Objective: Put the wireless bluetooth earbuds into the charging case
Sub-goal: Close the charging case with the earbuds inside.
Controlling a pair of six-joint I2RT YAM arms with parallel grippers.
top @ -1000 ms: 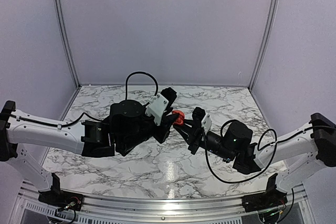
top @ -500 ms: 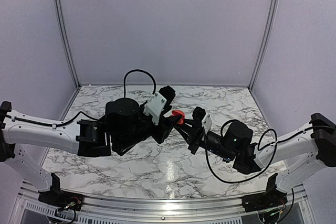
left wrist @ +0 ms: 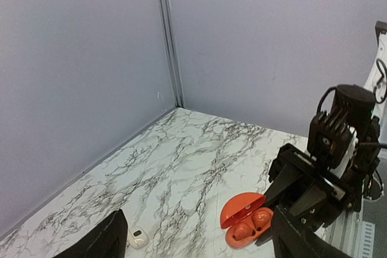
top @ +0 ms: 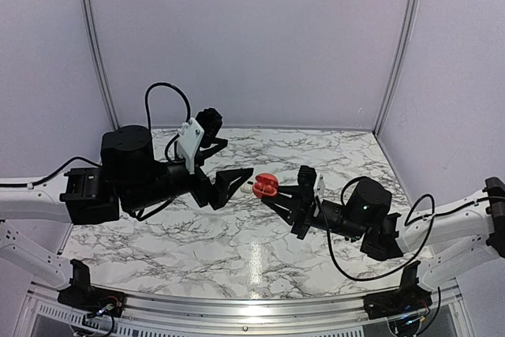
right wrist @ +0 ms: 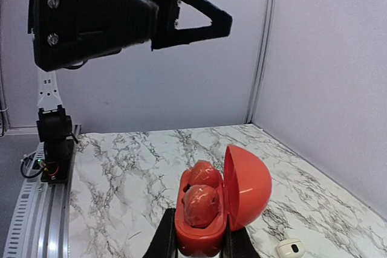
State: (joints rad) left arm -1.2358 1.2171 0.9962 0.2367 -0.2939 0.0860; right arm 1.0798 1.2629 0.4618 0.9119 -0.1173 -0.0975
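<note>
Red clamshell charging case (right wrist: 245, 188), lid wide open

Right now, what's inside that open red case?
Two rounded red pieces sit side by side in the red case's lower half. Their undersides are sunk in it, so any stems are hidden.

Earbuds (right wrist: 201, 200), apparently, inside charging case (right wrist: 247, 184) between right fingers (right wrist: 164, 238)

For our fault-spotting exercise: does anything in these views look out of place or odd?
A small white piece lies loose on the marble table, apart from the open red case clamped in the right end effector. What it is cannot be told. The left end effector hangs open, empty.
</note>
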